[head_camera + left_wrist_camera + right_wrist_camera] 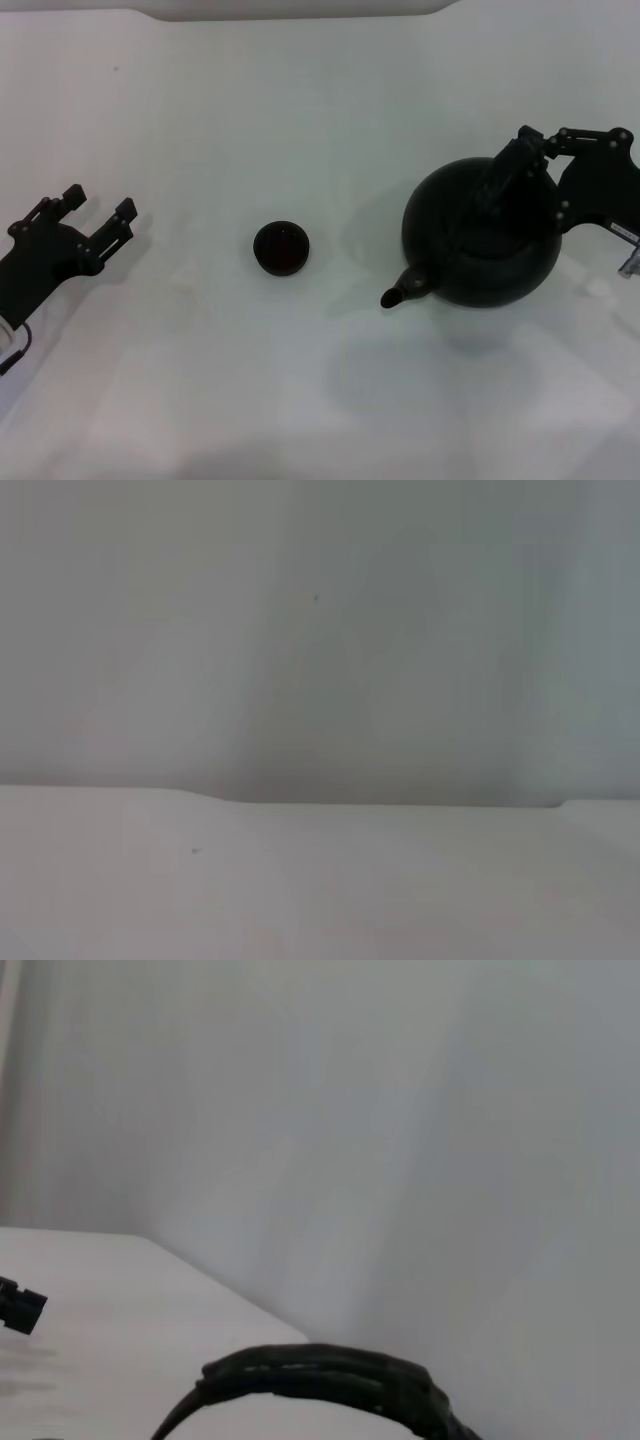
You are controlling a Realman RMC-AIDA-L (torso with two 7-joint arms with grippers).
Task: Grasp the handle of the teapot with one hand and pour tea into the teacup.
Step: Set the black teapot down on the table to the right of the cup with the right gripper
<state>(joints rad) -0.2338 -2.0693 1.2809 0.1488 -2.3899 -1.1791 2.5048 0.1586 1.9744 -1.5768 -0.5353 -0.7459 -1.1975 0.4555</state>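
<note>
Where the white tabletop (300,120) spreads out below the head camera, there is one teapot (482,235), one teacup (281,247) and two grippers. The teapot sits toward the right edge, its spout (403,290) aimed toward the near edge and slightly toward the cup. The teacup stands alone around the middle of the tabletop, well apart from the pot, upright with its dark mouth facing up.

The right gripper (535,150) reaches in from the right edge and sits at the far end of the handle (495,190), the single black arch over the pot. Its dark fingers merge with the handle and the pot, so I cannot tell how wide they stand or whether they actually clasp the handle. The right wrist view shows the ribbed arch of the handle close beneath the camera.

The left gripper (98,218) rests near the left edge, far from both cup and pot, its two fingers spread wide and holding nothing.
</note>
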